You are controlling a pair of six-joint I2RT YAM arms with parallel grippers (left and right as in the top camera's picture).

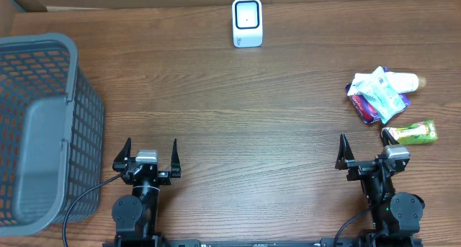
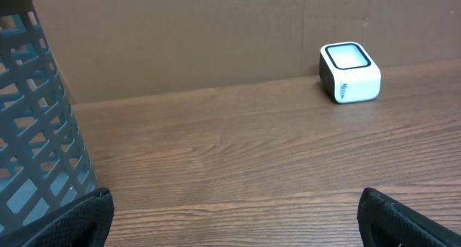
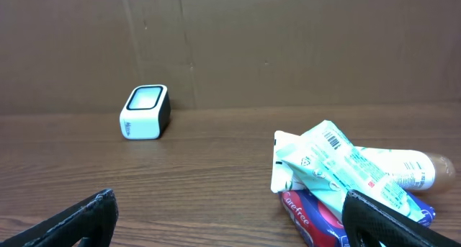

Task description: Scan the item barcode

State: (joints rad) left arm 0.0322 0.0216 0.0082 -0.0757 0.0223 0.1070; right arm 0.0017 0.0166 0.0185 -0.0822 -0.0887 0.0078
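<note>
Overhead first: the left gripper point(image 1: 150, 147) and right gripper point(image 1: 366, 150) sit low at the near edge of the wooden table point(image 1: 238, 117), both with jaws spread wide and nothing between them. The white barcode scanner point(image 1: 247, 21) stands at the far edge, near the middle. A grey mesh basket point(image 1: 43, 132) fills the left side. Far right lies a small heap: a white-and-teal pouch point(image 1: 378, 92) on top of a red packet point(image 1: 367, 109), with a pale tube point(image 1: 405, 81) behind them. A green packet point(image 1: 414, 132) lies apart from the heap, just beside the right gripper. This is the only view that takes in all of these together.

From the left wrist, the basket's lattice wall rises at the left and the scanner stands far right against a brown cardboard wall. Its dark finger point(image 2: 72, 222) tips frame bare wood. The heap is out of frame.

From the right wrist, the scanner stands at the left, its window lit. The pouch lies close ahead, showing a printed barcode on its upper face, a detail too small to read from overhead. One finger point(image 3: 389, 222) overlaps the heap's near edge; it does not touch it.
</note>
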